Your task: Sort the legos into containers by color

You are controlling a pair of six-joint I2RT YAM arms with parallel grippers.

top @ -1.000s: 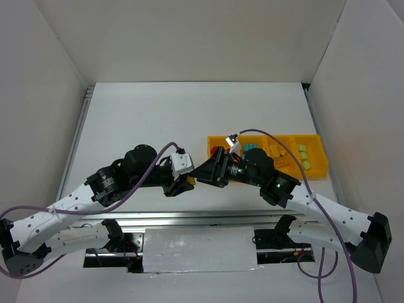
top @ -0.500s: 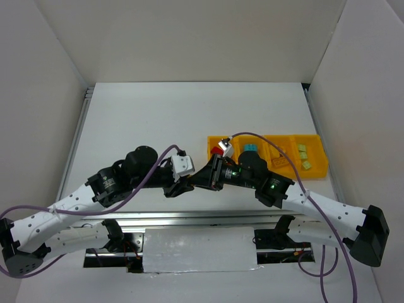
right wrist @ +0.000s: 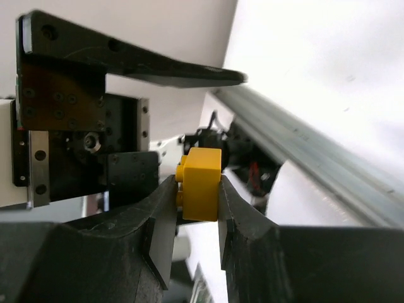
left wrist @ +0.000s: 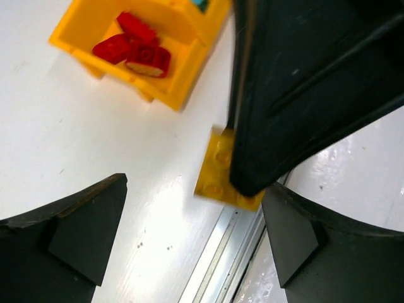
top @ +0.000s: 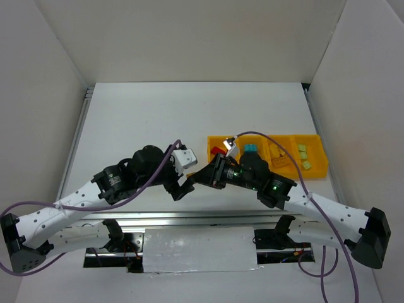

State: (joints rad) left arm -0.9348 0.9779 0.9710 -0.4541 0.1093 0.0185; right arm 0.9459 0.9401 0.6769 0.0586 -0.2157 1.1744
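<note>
A robot lab cell: plain white walls (top: 189, 38) box in a white surface (top: 158, 120), and two cabled arms (top: 82, 199) are bolted by a metal rail (top: 208, 218).

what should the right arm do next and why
Probably lift the right pincer and carry it to the tray: it is shut on a yellow brick, and the left pincer is open, apart from the brick.

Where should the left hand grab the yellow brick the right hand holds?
Take the yellow brick by its exposed half, across the bare side edges, straight in from where the open left hand faces it. The right hand clamps the studded face and its opposite, so only edges look free.
</note>
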